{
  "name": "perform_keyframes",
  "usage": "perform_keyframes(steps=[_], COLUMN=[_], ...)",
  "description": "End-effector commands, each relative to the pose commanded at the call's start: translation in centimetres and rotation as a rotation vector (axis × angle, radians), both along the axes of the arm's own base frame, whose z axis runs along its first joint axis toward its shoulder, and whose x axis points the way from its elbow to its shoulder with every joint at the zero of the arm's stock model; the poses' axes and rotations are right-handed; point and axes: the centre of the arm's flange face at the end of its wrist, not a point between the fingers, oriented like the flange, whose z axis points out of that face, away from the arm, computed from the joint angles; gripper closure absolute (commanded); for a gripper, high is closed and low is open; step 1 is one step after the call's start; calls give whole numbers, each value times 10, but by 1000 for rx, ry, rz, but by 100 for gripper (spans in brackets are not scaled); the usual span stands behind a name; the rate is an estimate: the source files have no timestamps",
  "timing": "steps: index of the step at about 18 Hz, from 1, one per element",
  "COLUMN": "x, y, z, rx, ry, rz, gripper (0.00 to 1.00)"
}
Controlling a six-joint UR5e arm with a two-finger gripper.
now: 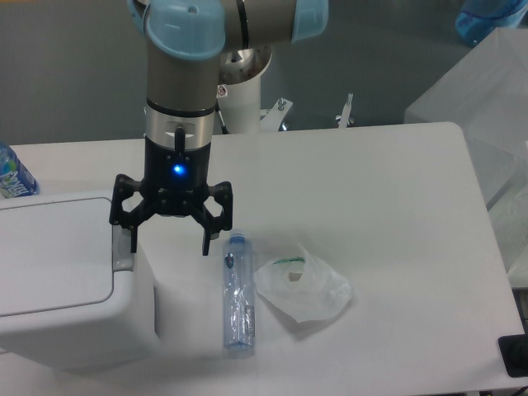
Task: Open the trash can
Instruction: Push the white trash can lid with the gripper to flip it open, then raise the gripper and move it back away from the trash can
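The trash can [74, 322] is a large white boxy bin at the left front of the table, its flat lid [49, 256] down and closed. A small grey push button [122, 262] sits at the lid's right edge. My gripper [169, 243] points down at a slant with its black fingers spread open and empty. Its left fingertip [132, 242] hangs just above the button at the bin's right rim, and its right fingertip [206, 245] hangs over the table beside the bin.
A clear plastic bottle [238, 295] with a blue cap lies on the table right of the bin. A crumpled clear plastic bag [304, 285] lies beside it. Another bottle [12, 175] shows at the far left edge. Clamps [346, 111] sit at the table's back edge.
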Motion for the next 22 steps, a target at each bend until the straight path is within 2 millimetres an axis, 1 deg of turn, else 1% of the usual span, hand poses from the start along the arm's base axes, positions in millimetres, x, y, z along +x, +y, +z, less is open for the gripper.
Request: perform_keyframes(steps=[2, 4, 14, 20, 22], x=[1, 6, 6, 6, 5], y=[0, 4, 5, 5, 6], z=[-2, -5, -16, -16, -9], rx=[-4, -8, -23, -23, -13], ry=[-3, -5, -15, -15, -5], rz=[-2, -12, -12, -12, -15], gripper=[0, 0, 0, 0, 0])
